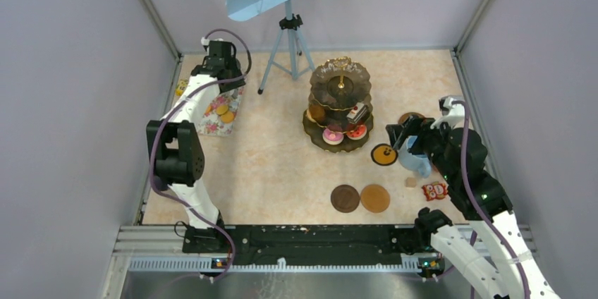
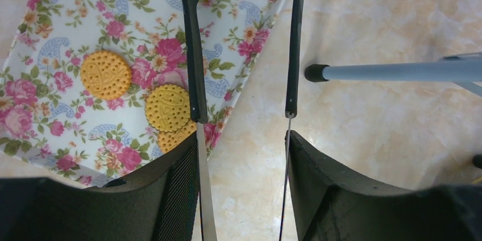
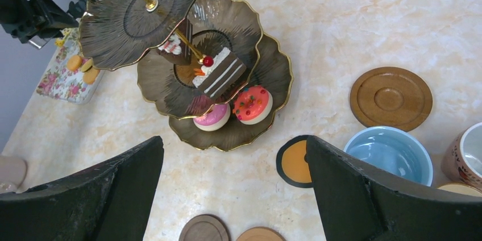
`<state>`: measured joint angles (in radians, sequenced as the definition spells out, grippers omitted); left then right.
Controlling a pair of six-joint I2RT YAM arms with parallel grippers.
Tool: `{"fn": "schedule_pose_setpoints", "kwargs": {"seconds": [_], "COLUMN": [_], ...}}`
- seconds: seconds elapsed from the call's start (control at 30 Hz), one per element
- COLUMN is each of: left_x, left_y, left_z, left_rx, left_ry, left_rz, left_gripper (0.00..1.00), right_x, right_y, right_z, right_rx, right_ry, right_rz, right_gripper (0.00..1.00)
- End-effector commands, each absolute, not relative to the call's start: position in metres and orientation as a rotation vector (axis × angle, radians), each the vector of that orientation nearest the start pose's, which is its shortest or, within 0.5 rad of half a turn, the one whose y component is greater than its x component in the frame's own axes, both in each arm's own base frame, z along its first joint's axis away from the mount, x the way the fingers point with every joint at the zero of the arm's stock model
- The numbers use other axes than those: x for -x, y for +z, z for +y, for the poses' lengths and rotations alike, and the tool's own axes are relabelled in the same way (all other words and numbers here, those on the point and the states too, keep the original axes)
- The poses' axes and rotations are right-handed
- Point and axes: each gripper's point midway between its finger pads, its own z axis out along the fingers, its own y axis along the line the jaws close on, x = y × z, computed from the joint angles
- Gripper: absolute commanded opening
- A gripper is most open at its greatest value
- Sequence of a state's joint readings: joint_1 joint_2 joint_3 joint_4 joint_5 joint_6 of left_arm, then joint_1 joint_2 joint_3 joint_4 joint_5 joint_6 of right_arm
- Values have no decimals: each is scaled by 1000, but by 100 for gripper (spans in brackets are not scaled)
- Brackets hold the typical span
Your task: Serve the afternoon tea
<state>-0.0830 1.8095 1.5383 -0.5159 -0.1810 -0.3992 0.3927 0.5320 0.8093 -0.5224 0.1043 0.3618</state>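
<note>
Right wrist view: dark gold-rimmed three-tier stand [image 3: 131,19] bearing cakes [image 3: 221,73]; right tool [image 3: 233,141] spread wide; left tool [image 2: 241,138] pinching tongs [image 2: 193,53].

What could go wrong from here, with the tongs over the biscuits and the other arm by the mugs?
The black tongs in the left gripper stand spread, one arm over the floral mat beside the biscuits, the other over the table: closing may snag the mat's edge. The tripod foot nearby could be bumped. The open right gripper hangs close to the light blue mug; coming down, a finger might knock it.
</note>
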Motion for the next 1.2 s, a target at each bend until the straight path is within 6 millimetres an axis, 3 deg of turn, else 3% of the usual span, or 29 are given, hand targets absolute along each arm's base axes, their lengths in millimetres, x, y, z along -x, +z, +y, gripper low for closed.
{"fn": "schedule_pose_setpoints", "kwargs": {"seconds": [0.0, 0.3, 0.57, 0.7, 0.8, 1.0, 1.17], "left_x": [-500, -498, -511, -514, -516, -516, -513], "left_y": [171, 149, 119, 116, 114, 109, 119], "left_z": [-11, -2, -5, -2, 0, 8, 11], "left_rx": [566, 626, 629, 637, 633, 628, 615], "left_ry": [89, 175, 157, 175, 186, 188, 190], "left_rz": [2194, 2231, 2301, 2293, 2294, 2308, 2301], "left_gripper": [59, 65, 64, 61, 56, 32, 27], "right_x": [-224, -224, -224, -223, -223, -223, -223], "right_y": [282, 282, 282, 282, 282, 286, 286], "right_z": [89, 88, 86, 85, 85, 85, 86], "right_rx": [-39, -38, -39, -43, -40, -40, -42], "right_ry": [441, 430, 424, 415, 418, 416, 423], "right_rz": [1800, 1796, 1797, 1799, 1798, 1790, 1792], "right_gripper": [94, 94, 94, 94, 94, 94, 94]}}
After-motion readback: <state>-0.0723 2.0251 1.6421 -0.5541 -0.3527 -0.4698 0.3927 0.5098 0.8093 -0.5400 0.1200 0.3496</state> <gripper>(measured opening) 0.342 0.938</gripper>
